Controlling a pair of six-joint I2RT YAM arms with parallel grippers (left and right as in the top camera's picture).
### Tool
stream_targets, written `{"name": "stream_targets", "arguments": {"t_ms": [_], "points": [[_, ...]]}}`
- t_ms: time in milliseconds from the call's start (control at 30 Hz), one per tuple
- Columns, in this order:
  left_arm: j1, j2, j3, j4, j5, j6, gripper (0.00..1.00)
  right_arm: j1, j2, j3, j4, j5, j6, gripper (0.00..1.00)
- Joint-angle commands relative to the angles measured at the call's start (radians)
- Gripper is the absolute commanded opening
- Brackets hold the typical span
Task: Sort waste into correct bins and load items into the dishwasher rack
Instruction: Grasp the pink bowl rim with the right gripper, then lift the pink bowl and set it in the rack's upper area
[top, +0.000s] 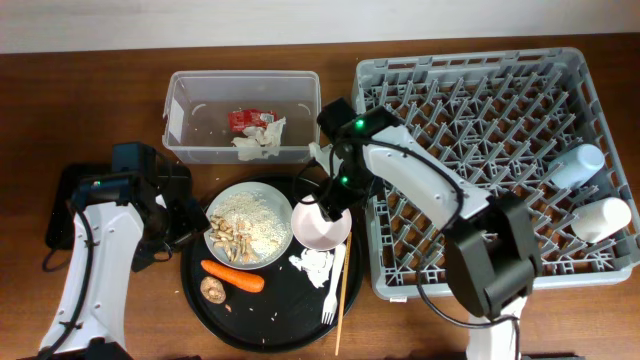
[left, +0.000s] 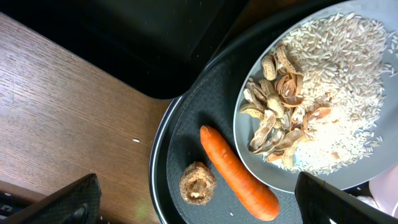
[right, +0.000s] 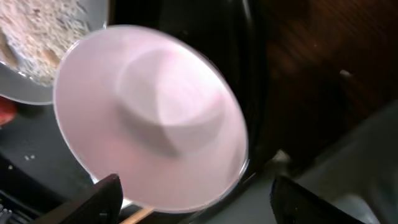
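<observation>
while the pale pink bowl (top: 320, 228) is seen on the round black tray (top: 200, 305), near the dishwasher rack (top: 600, 90), the right pincer (top: 330, 203) is held spread above it, grasping nothing; the left pincer (top: 185, 215) is released too. the brown wooden worktop (top: 90, 110) is bounded by a pale wall (top: 300, 20).

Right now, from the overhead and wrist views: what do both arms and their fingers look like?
Left arm: white link shells, black joints, a thin black cable running along it. Right arm: the same white shells and black joints, with two green lights lit near its wrist. Left fingers and right fingers are plain matte black.
</observation>
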Motion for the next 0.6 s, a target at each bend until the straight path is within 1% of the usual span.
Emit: {"name": "stream_targets", "arguments": {"t_ms": [0, 133, 200, 267, 333, 367, 433, 467, 567], "points": [[0.006, 0.006, -0.006, 0.002, -0.007, 0.013, 0.99, 0.007, 0.060, 0.000, 0.000, 0.032, 0.001, 0.79], [0.006, 0.006, -0.006, 0.002, -0.007, 0.013, 0.99, 0.022, 0.095, 0.000, 0.016, 0.045, 0.000, 0.76], [0.006, 0.006, -0.006, 0.002, -0.007, 0.013, 0.99, 0.039, 0.098, 0.000, 0.026, 0.063, 0.000, 0.72], [0.006, 0.006, -0.006, 0.002, -0.007, 0.013, 0.99, 0.055, 0.098, 0.000, 0.035, 0.078, 0.001, 0.65], [0.006, 0.006, -0.006, 0.002, -0.007, 0.013, 0.99, 0.068, 0.098, 0.000, 0.037, 0.096, 0.001, 0.57], [0.006, 0.006, -0.006, 0.002, -0.007, 0.013, 0.99, 0.072, 0.098, 0.000, 0.036, 0.096, 0.001, 0.51], [0.006, 0.006, -0.006, 0.002, -0.007, 0.013, 0.99, 0.072, 0.098, 0.000, 0.035, 0.100, 0.030, 0.43], [0.006, 0.006, -0.006, 0.002, -0.007, 0.013, 0.99, 0.072, 0.098, 0.000, 0.035, 0.100, 0.042, 0.40], [0.006, 0.006, -0.006, 0.002, -0.007, 0.013, 0.99, 0.072, 0.097, 0.002, 0.032, 0.101, 0.048, 0.28]]}}
